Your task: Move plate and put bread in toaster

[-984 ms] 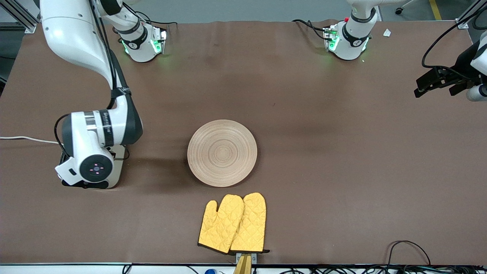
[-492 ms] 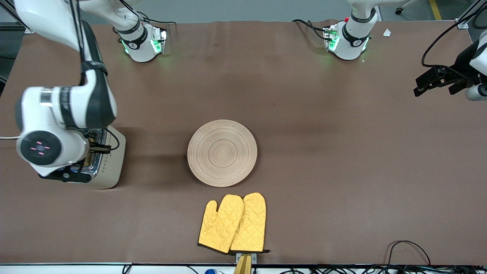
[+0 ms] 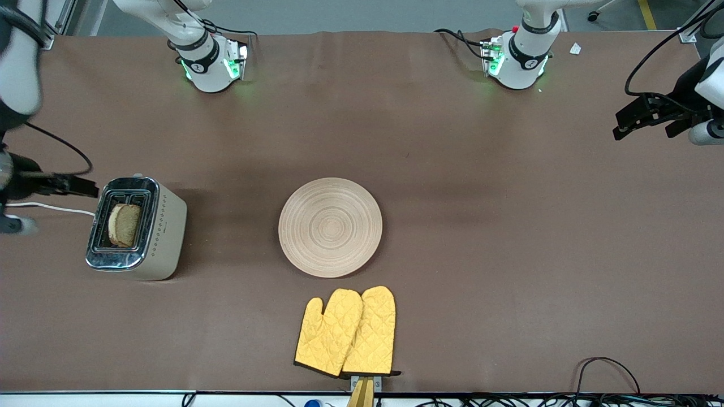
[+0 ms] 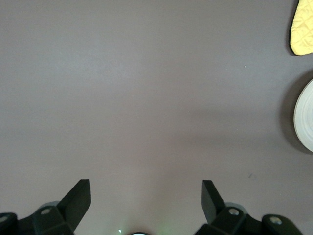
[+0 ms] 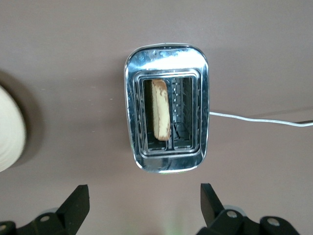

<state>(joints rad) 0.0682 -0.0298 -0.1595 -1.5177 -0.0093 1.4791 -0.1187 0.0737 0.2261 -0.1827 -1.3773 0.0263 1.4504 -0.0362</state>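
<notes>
Chrome-topped toaster (image 3: 136, 229) at nine o'clock, long axis toward the camera, holds the upright bread (image 3: 124, 225) edge-up in one slot, right gripper (image 5: 144, 203) wide open, empty above; plate (image 3: 330, 227) centre; left gripper (image 4: 146, 196) open, empty, at three o'clock.

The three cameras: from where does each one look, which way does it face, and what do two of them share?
Front view: high, facing the two bases; shows toaster, bread, plate, yellow mitts.
Left wrist view: on the left arm, looking down at bare table; open left claw.
Right wrist view: above the toaster, looking down on the bread in one slot; open right claw.
Both wrist views catch the plate's edge.
</notes>
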